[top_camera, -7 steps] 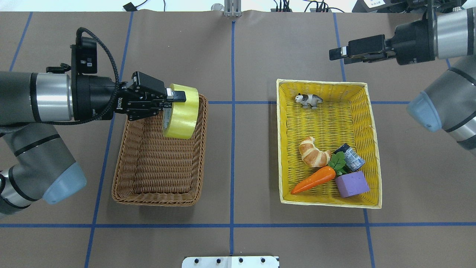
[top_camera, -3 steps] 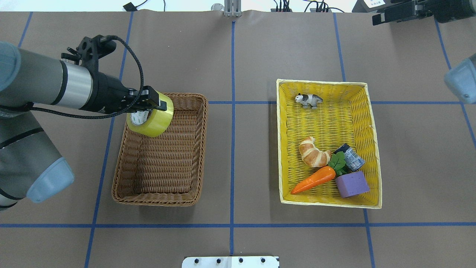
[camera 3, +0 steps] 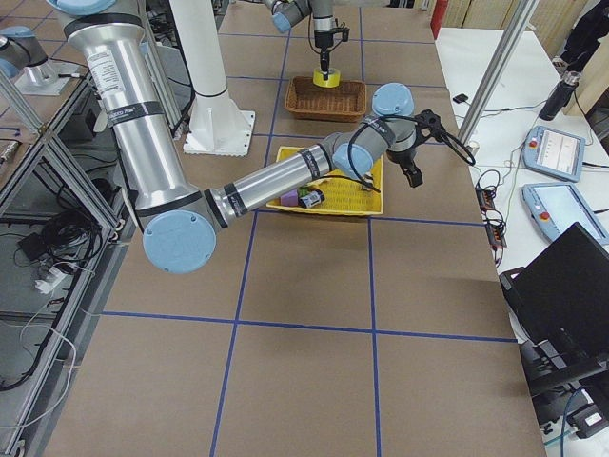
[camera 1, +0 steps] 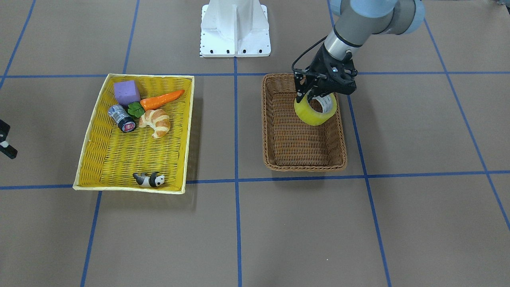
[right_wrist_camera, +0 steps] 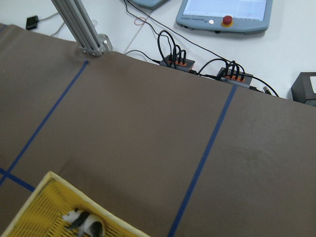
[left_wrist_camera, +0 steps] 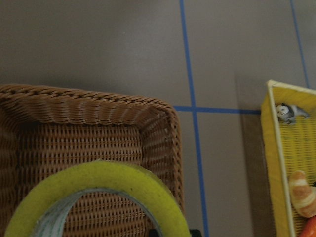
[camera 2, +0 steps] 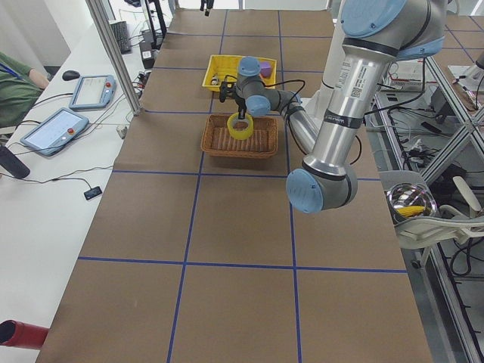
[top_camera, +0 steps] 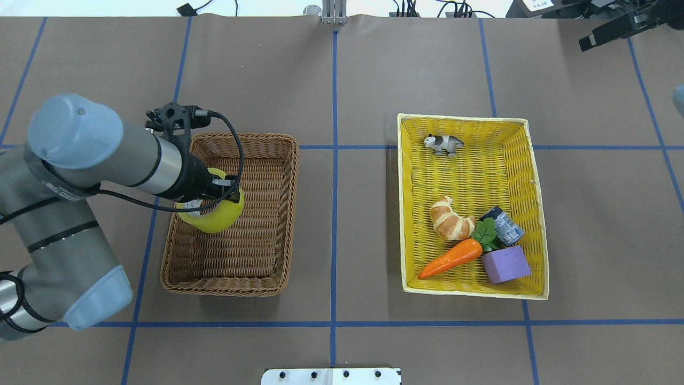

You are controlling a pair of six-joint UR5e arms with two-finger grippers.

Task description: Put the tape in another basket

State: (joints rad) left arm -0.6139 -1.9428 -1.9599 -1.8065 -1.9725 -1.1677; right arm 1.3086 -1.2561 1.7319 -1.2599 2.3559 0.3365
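The tape [top_camera: 216, 216], a wide yellowish roll, hangs on edge from my left gripper [top_camera: 223, 188], which is shut on its rim. It is over the left part of the brown wicker basket [top_camera: 280, 160], near the side wall. The front view shows the same grip [camera 1: 316, 95] on the tape [camera 1: 314, 113] above the basket [camera 1: 303, 165]. In the left wrist view the tape [left_wrist_camera: 103, 175] arcs over the basket's weave [left_wrist_camera: 98, 103]. I cannot tell whether the roll touches the basket. My right gripper [top_camera: 588, 40] is high at the far right edge; it is open.
A shallow yellow woven tray [top_camera: 465, 118] on the right holds a toy panda [top_camera: 443, 143], a croissant [top_camera: 451, 219], a carrot [top_camera: 449, 258], a dark can [top_camera: 507, 224] and a purple block [top_camera: 506, 264]. Blue tape lines cross the brown table.
My left arm moved the tape from the basket's far rim toward its near end and lowered it. My right arm drew back toward the far right corner.
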